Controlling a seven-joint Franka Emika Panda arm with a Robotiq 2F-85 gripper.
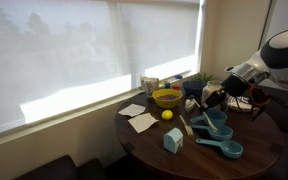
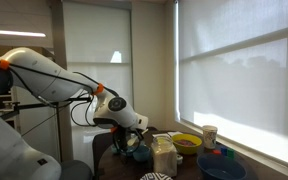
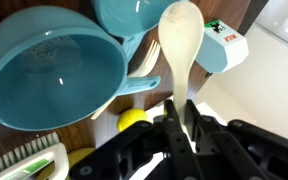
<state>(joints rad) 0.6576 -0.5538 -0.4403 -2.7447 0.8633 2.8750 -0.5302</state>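
A pale spoon [image 3: 181,40] is pinched at a slant in the gripper [image 3: 185,122], above the right side of the round table [image 1: 259,160]. Teal measuring cups [image 3: 54,75] crowd just beneath it. A lemon [image 3: 134,120] and a small white device [image 3: 224,45] lie near.

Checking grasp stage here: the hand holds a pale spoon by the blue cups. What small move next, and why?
Probably raise the spoon straight up a little. The hand is shut on its handle, and its bowl sits close over the blue cups, so lifting first likely avoids knocking them.
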